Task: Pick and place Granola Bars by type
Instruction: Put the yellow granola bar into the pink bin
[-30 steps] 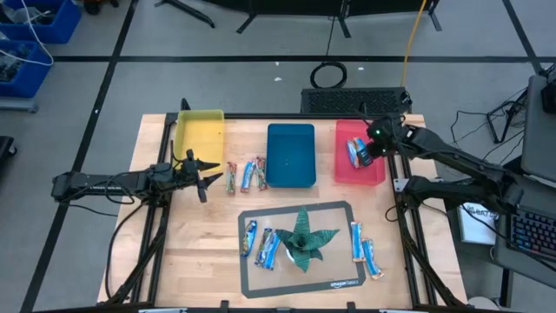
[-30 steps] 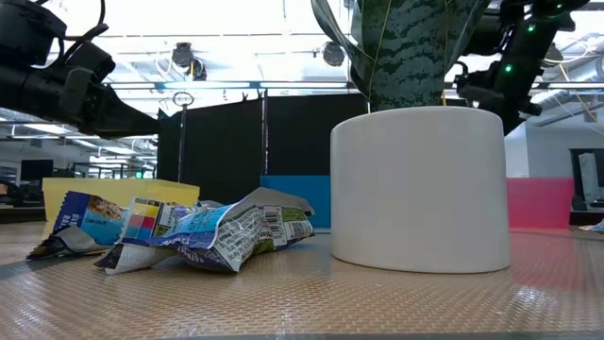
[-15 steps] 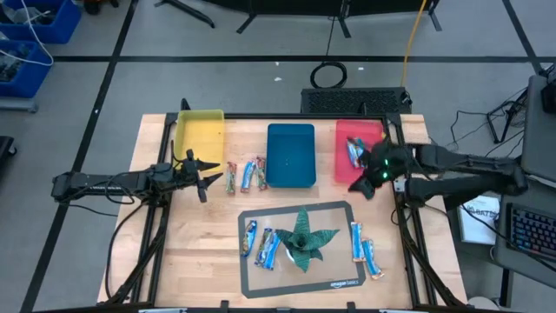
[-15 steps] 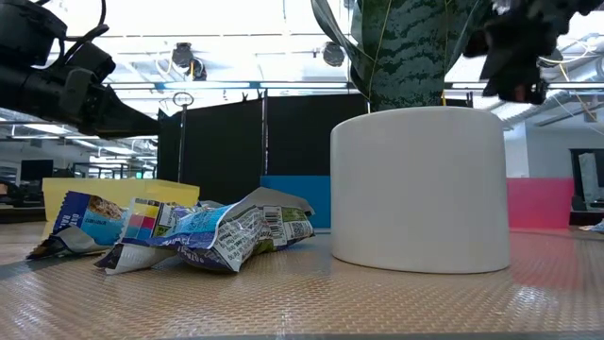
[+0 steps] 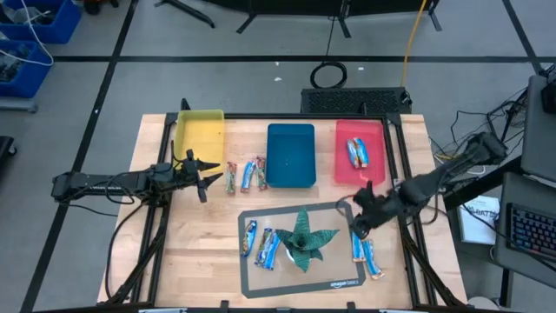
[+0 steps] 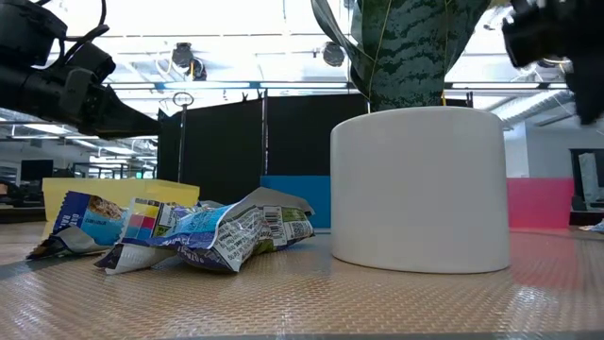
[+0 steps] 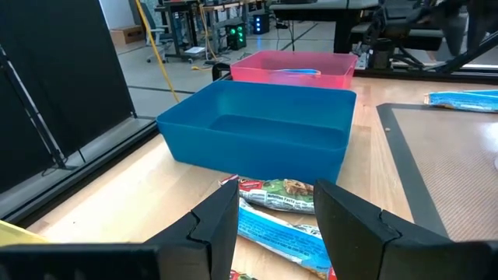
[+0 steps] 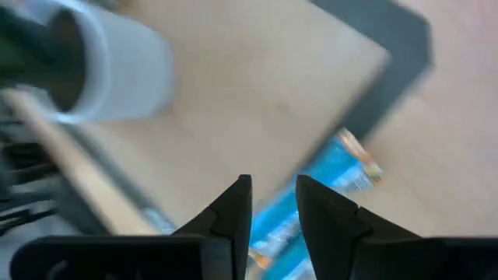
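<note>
Hovering above the right edge of the grey mat point(image 5: 261, 278), the right hand point(image 5: 358, 223) hung at about four o'clock from the counter's middle, just above two blue granola bars point(image 5: 365, 250) that lay side by side at the mat's right border. Its fingers point(image 8: 233, 204) stood a little apart with nothing between them, and one blue bar point(image 8: 338, 175) showed past their tips in the right wrist view. The left hand point(image 5: 201, 176) waited at nine o'clock over the bare wooden counter point(image 5: 200, 252), its fingers point(image 7: 210, 225) spread and empty, pointing toward the blue tray point(image 5: 290, 155).

Three trays sat along the twelve o'clock side: a yellow tray point(image 5: 200, 130) at eleven, the blue one at twelve, and a red tray point(image 5: 360, 169) at one o'clock holding two blue-wrapped bars point(image 5: 357, 151). Just beside the blue tray's left wall lay a small row of bars point(image 5: 246, 175), one blue and the others green-red. On the mat, a potted plant point(image 5: 301, 236) in a white pot point(image 6: 420, 189) stood near the centre, and more blue bars point(image 5: 262, 243) lay crumpled together at its nine o'clock side, well apart from the pair on the right.
</note>
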You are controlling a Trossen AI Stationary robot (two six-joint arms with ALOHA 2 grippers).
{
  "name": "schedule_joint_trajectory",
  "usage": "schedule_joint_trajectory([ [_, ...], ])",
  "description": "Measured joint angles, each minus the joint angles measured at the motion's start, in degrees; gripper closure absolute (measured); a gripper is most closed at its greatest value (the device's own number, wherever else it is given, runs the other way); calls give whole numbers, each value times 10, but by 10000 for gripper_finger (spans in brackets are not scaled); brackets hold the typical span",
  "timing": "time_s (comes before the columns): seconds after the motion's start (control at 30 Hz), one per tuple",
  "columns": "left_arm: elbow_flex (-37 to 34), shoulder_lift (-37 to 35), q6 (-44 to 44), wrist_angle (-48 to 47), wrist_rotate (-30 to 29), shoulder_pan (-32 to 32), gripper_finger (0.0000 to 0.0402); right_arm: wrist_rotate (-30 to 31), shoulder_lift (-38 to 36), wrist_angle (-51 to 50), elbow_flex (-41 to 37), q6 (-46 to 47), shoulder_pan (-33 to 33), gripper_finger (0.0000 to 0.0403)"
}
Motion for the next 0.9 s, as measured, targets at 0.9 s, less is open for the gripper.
schedule_joint_trajectory([
  [0.9, 0, 0, -10, 2, 0, 0, 229, -43, 174, -15, 0, 67, 13, 310],
])
